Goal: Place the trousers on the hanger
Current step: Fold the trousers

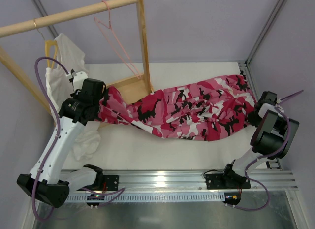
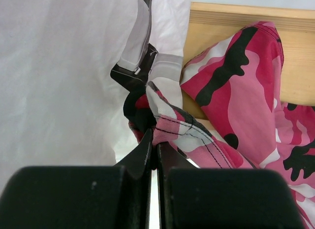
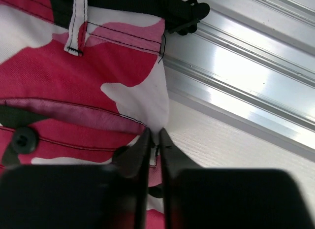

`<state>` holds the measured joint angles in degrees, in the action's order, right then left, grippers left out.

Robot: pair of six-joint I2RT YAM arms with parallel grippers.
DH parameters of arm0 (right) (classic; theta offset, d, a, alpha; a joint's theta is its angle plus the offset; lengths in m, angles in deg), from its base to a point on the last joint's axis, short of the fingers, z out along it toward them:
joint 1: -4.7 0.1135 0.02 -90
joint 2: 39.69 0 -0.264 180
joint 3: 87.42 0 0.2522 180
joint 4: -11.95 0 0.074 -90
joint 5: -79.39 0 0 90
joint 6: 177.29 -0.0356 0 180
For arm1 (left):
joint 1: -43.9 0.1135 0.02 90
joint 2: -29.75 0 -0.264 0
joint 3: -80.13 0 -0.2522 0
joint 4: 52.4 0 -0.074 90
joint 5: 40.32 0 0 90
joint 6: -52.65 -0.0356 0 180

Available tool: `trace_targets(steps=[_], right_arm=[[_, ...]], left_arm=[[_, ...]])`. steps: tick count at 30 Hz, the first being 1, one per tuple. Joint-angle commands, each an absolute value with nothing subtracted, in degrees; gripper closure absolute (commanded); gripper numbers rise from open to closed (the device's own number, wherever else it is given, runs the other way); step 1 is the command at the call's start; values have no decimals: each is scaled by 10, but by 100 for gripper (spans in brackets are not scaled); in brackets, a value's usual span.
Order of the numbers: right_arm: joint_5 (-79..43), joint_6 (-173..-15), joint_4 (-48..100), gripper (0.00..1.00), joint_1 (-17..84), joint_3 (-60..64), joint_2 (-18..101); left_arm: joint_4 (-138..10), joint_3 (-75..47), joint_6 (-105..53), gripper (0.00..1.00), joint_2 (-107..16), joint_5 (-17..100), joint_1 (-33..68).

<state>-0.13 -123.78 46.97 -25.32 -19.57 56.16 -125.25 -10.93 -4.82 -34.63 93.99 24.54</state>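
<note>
The trousers [image 1: 187, 111] lie stretched across the table [image 1: 162, 150], one end bunched against the wooden base [image 1: 129, 87] of the clothes rack and the other out by the right-hand edge. The left claw [image 2: 156, 149] is pinched tight on a stitched hem at the rack end. The right claw [image 3: 153, 140] is narrowed onto a fold of cloth near the waistband, close to a belt loop and a button. The hanger [image 1: 115, 39] hangs by its hook from the wooden rail [image 1: 74, 13], well above the cloth and apart from it.

From here, I'd say the job is to lift both ends together so the cloth rises taut, not sagging. The leg end then has to be fed through the thin wire triangle without knocking it off the rail. The right grip looks shallow, right at an edge, so a slow lift would be wise. The white shirt [image 1: 69, 56] hanging beside the left arm could snag.

From above, the left arm's body covers its own fingertips. I can't tell whether it holds one leg or both. The hanger's lower wire is faint against the wall and hard to follow. The right wrist view doesn't show how much cloth sits between the right claw's tips.
</note>
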Motion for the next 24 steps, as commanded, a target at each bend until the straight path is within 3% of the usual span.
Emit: trace_targets(steps=[1,9,14,16,19,21,24], right_arm=[[56,-1228,496,95,-257,-164,566],[147,-1224,559,96,-283,-139,528],[104,-1216,571,96,-292,-125,508],[39,-1198,574,86,-292,-119,495],[-60,-1165,571,62,-286,-117,458],[-82,-1144,582,52,-269,-116,436],[-127,-1124,589,45,-227,-117,375]], left_arm=[[-1231,-114,-45,100,-337,949,252],[-1270,-90,-61,100,-355,989,252],[-1289,-77,-68,100,-356,1010,252],[-1287,-82,-62,100,-344,984,252],[-1261,-116,-52,100,-312,911,252],[-1264,-125,-40,99,-305,895,252],[-1289,-142,-30,100,-310,896,252]])
